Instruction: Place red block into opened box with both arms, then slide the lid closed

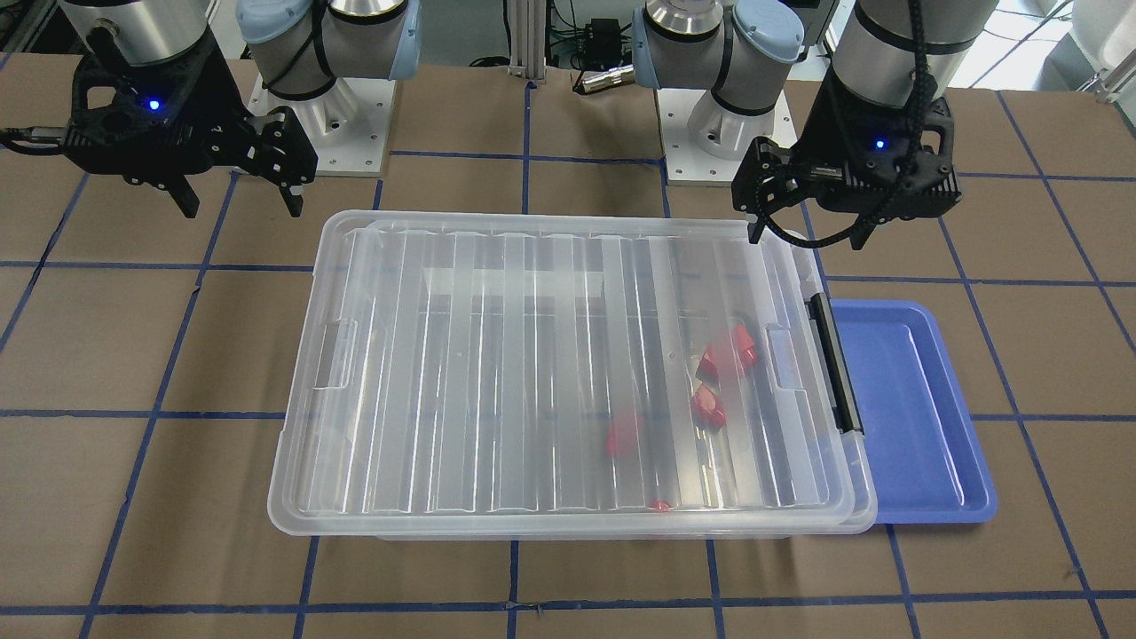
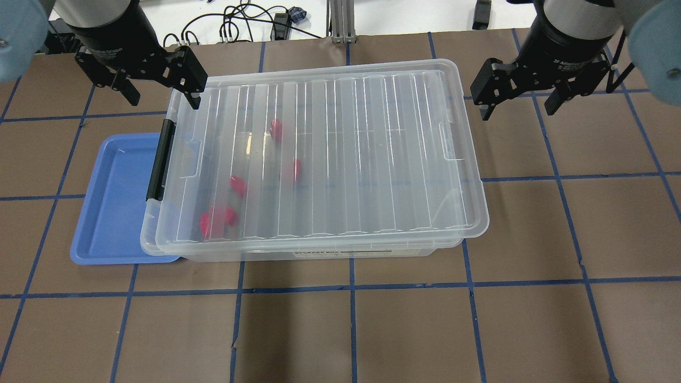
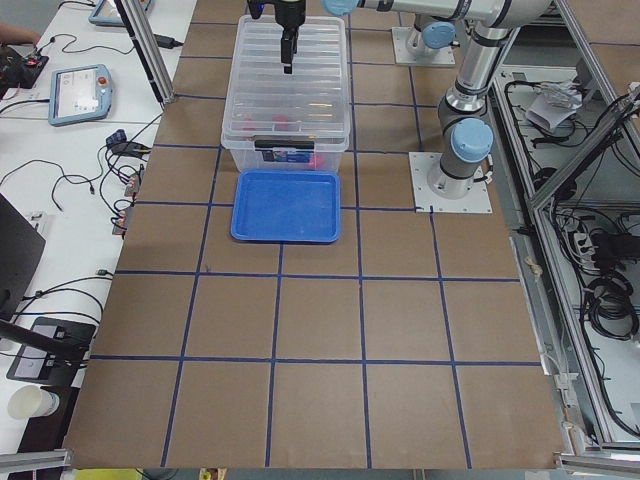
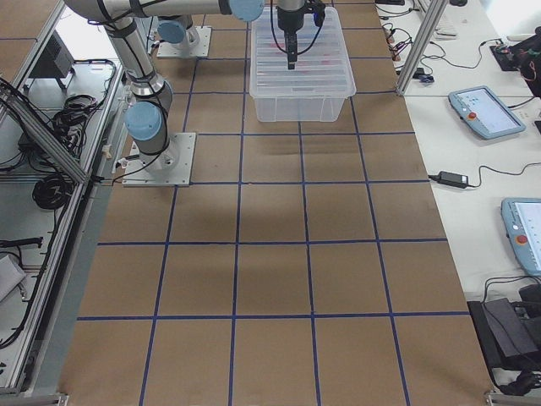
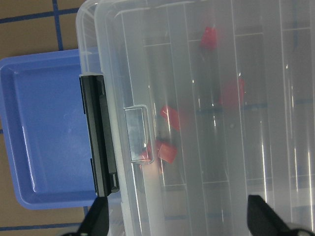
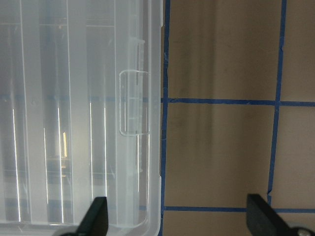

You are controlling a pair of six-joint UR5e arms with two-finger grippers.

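Note:
The clear box (image 2: pixel 319 254) stands mid-table with the ribbed lid (image 2: pixel 346 154) lying flat over it, slightly askew at the black latch (image 2: pixel 159 159) end. Several red blocks lie inside under the lid, among them one red block (image 2: pixel 275 129) and another (image 2: pixel 215 218). My left gripper (image 2: pixel 162 98) hovers open and empty above the lid's far corner by the latch. My right gripper (image 2: pixel 517 109) hangs open and empty just beyond the opposite far corner. The left wrist view shows the latch (image 5: pixel 101 147) and a red block (image 5: pixel 170 118). The right wrist view shows the lid's notch (image 6: pixel 134 103).
A blue tray (image 2: pixel 114 202) lies beside the box's latch end, with nothing in it. The brown table (image 2: pixel 372 330) carries a grid of blue tape lines. Both arm bases (image 1: pixel 328 124) are bolted at the robot's side of the table.

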